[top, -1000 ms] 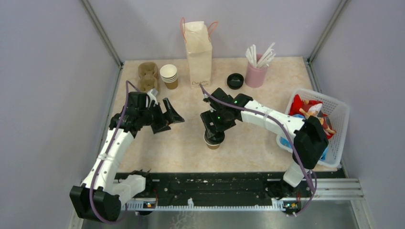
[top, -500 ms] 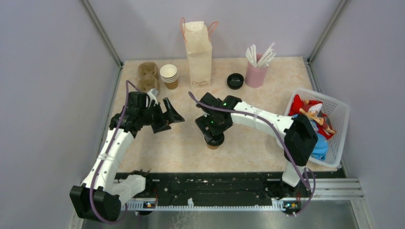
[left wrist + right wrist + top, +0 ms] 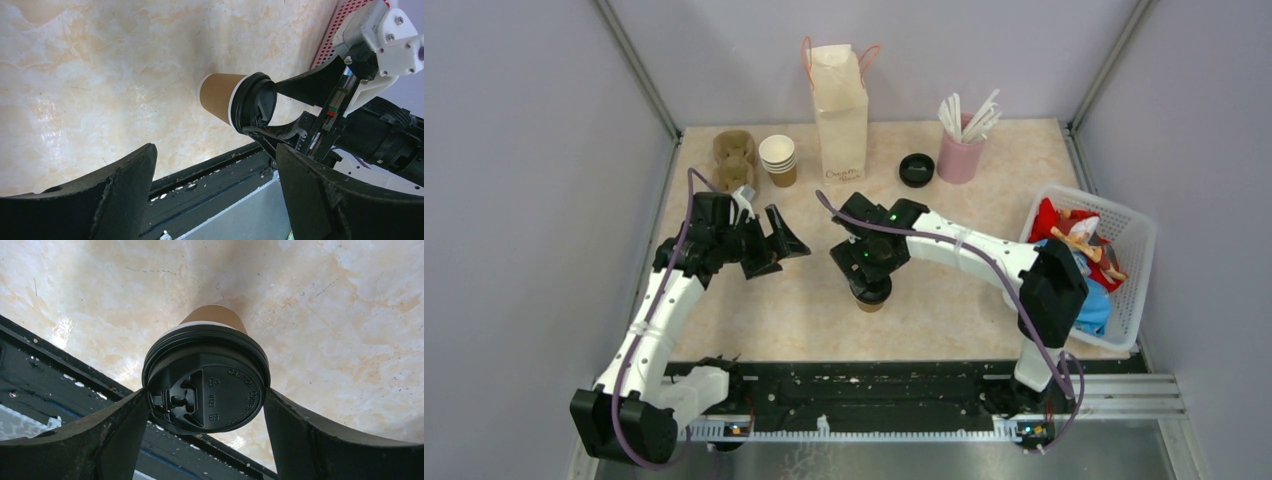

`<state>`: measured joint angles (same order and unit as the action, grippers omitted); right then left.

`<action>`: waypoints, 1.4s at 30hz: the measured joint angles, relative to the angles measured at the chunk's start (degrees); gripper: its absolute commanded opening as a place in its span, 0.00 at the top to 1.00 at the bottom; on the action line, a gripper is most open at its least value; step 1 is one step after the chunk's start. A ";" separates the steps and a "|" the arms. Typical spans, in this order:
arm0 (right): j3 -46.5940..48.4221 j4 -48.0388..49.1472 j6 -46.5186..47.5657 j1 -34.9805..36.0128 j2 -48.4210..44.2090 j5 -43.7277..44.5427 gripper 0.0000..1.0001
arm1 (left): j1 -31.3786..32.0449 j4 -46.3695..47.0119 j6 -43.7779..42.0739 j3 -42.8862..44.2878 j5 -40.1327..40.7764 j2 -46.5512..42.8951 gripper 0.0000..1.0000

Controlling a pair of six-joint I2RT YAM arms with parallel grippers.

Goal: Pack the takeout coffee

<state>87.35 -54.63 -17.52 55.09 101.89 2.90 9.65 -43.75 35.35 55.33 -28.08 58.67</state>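
The takeout coffee (image 3: 869, 298), a brown paper cup with a black lid, stands upright on the table near the front middle. It also shows in the left wrist view (image 3: 220, 95) and the right wrist view (image 3: 215, 315). My right gripper (image 3: 869, 272) is directly above it. In the right wrist view my right gripper (image 3: 206, 392) has both fingers touching opposite sides of the lid rim. My left gripper (image 3: 776, 245) is open and empty, to the left of the cup and apart from it, and its wide-apart fingers frame the left wrist view (image 3: 215, 150).
A cream paper bag (image 3: 840, 110) stands at the back middle. A stack of lidless cups (image 3: 778, 160) and a brown cup carrier (image 3: 734, 160) are to its left. A loose black lid (image 3: 916, 168) and a pink straw holder (image 3: 960, 155) are to its right. A white basket (image 3: 1136, 240) of items is at the right edge.
My right gripper has shifted slightly left and settled over the cup, with its fingers against the lid. The cup and the left arm have not moved.
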 measured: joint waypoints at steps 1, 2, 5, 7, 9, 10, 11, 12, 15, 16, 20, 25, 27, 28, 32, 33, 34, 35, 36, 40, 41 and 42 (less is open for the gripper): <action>0.11 0.04 0.00 0.02 0.00 -0.02 0.19 | 0.00 0.00 0.00 0.00 0.00 0.00 0.05; 0.20 0.04 0.00 0.02 0.00 0.00 0.18 | 0.00 0.00 0.00 0.00 0.00 0.00 0.05; 0.20 0.09 0.00 0.04 0.13 -0.02 0.18 | 0.00 0.00 0.00 0.00 0.00 0.00 0.05; 0.20 0.13 0.00 0.04 0.42 -0.07 0.16 | 0.00 0.02 0.00 -0.02 -0.04 0.00 0.04; 0.20 0.13 0.00 0.04 0.81 -0.13 0.12 | 0.00 0.07 0.00 -0.13 -0.31 0.00 0.02; 0.20 0.15 0.00 0.04 0.94 -0.13 0.10 | 0.00 0.20 0.00 -0.33 -0.66 0.00 0.02; 0.20 0.13 0.00 0.04 1.01 -0.13 0.08 | 0.00 0.24 0.04 -0.52 -1.01 0.00 0.02; 0.22 0.15 -0.02 0.04 1.01 -0.13 0.07 | 0.00 0.33 0.04 -0.76 -1.29 0.00 0.02; 1.70 -0.79 -0.13 0.04 1.03 -0.13 0.03 | 0.00 1.44 0.44 -2.05 -3.26 0.00 0.02; 2.54 -1.22 -0.20 0.04 1.03 -0.11 0.03 | 0.02 1.99 0.57 -2.51 -4.09 0.11 0.02; 5.81 -1.70 -0.70 -0.85 -0.52 -1.68 0.04 | 1.01 6.69 2.80 -5.01 -8.76 2.21 0.11; -6.60 6.03 -3.28 -11.15 -14.53 -14.95 0.15 | 8.37 15.80 9.09 -8.22 -12.48 7.76 0.36; -13.11 10.10 -4.83 -17.18 -19.37 -20.28 0.19 | 11.45 18.25 10.95 -8.50 -12.76 9.81 0.46; -16.57 12.55 -5.90 -20.52 -21.03 -23.28 0.21 | 12.83 19.28 11.65 -8.61 -12.81 10.75 0.52; -25.03 19.47 -9.35 -25.49 -20.81 -31.52 0.29 | 15.28 20.92 13.42 -9.42 -11.93 12.87 0.61; -26.40 20.65 -10.05 -25.86 -20.33 -33.09 0.30 | 15.28 21.22 13.77 -9.92 -11.50 12.98 0.63; -27.63 21.90 -10.80 -26.29 -19.89 -34.56 0.31 | 15.26 21.38 14.19 -10.36 -11.26 13.09 0.65; -28.59 22.97 -11.34 -26.56 -19.47 -36.06 0.33 | 15.26 21.53 14.40 -10.73 -11.04 13.25 0.66; -29.49 24.28 -11.93 -26.99 -18.97 -37.62 0.35 | 15.26 21.62 14.62 -11.06 -10.93 13.62 0.66; -30.69 28.04 -13.25 -28.04 -17.38 -41.20 0.40 | 15.30 22.14 15.13 -11.45 -10.51 16.17 0.67; -30.71 28.65 -13.60 -28.13 -17.03 -41.77 0.40 | 15.32 22.36 15.15 -11.45 -10.38 16.81 0.67; -30.73 29.44 -13.86 -28.15 -16.68 -42.29 0.40 | 15.32 22.58 15.17 -11.45 -10.21 17.38 0.67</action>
<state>56.62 -25.19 -31.38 26.94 85.21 -39.40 24.97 -21.17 50.52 43.88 -38.28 76.05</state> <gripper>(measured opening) 0.609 0.332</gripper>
